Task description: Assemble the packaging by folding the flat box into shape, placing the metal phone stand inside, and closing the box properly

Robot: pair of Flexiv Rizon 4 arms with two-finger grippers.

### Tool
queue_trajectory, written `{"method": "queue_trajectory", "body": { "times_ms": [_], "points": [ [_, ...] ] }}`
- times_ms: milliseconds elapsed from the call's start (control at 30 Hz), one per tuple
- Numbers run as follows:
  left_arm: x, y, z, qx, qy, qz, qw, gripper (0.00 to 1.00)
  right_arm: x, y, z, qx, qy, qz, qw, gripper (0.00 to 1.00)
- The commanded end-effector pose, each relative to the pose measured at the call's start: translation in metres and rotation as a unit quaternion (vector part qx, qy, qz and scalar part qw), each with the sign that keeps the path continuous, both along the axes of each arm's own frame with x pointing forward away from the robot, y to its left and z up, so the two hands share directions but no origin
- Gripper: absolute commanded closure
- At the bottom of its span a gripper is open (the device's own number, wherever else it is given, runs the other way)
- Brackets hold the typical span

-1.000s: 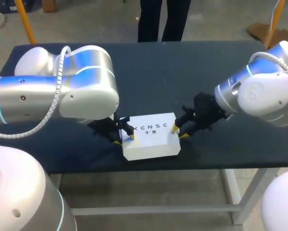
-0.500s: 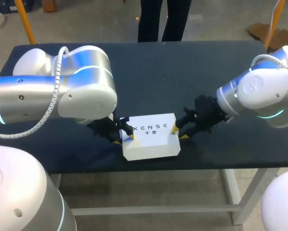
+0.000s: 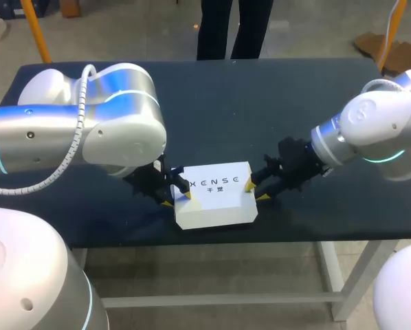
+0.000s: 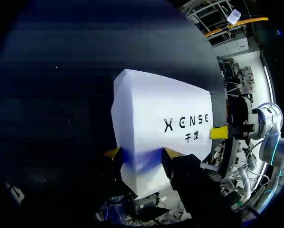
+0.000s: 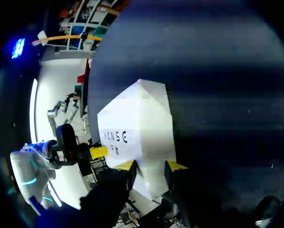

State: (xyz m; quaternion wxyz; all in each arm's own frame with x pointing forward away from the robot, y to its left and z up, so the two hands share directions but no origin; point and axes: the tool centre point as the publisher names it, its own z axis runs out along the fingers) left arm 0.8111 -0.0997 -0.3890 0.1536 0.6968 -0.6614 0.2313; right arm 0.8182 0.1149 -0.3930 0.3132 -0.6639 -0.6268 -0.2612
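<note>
The white box [image 3: 216, 196] rests closed on the surface [image 3: 274, 103], between both arms. The left end effector [image 3: 175, 199] (fingers partly spread) grips the box's left end; the right end effector [image 3: 254, 189] grips its right end likewise.

Left claw [image 3: 176, 199] and right claw [image 3: 254, 190] low, facing each other

The only print is on the top face of the white box [image 3: 216, 206]: a line of dark capital lettering [image 3: 214, 183] with two smaller characters centred beneath it. It lies between the left gripper [image 3: 177, 199] and the right gripper [image 3: 254, 190]. In each wrist view it sits ahead of that gripper, toward the other arm's. In the right wrist view nearly the whole line shows.
</note>
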Motion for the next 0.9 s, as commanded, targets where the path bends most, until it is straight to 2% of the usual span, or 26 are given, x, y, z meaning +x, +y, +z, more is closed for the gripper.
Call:
{"method": "queue_trajectory", "body": {
  "times_ms": [33, 167, 667, 700, 767, 867, 900],
  "points": [
    [0.0062, -0.0057, -0.0142, -0.001, 0.002, 0.002, 1.0, 0.45, 0.0035, 0.0069, -0.0042, 0.006, 0.003, 0.006, 1.0, 0.56],
    [0.0076, -0.0058, -0.0156, -0.002, 0.005, 0.008, 1.0, 0.51, 0.003, 0.0058, -0.001, 0.009, 0.003, 0.006, 1.0, 0.56],
    [0.0081, -0.0054, -0.017, -0.002, 0.008, 0.014, 1.0, 0.52, 0.003, 0.0058, -0.001, 0.009, 0.003, 0.006, 1.0, 0.56],
    [0.0081, -0.0054, -0.017, -0.002, 0.008, 0.014, 1.0, 0.5, 0.003, 0.0058, -0.001, 0.009, 0.003, 0.006, 1.0, 0.56],
    [0.0081, -0.0054, -0.017, -0.002, 0.008, 0.014, 1.0, 0.28, 0.003, 0.0058, -0.001, 0.009, 0.003, 0.006, 1.0, 0.55],
    [0.0081, -0.0054, -0.017, -0.002, 0.008, 0.014, 1.0, 0.39, 0.003, 0.0058, -0.001, 0.009, 0.003, 0.006, 1.0, 0.55],
    [0.0081, -0.0054, -0.017, -0.002, 0.008, 0.014, 1.0, 0.47, 0.003, 0.0058, -0.001, 0.009, 0.003, 0.006, 1.0, 0.55]
  ]
}}
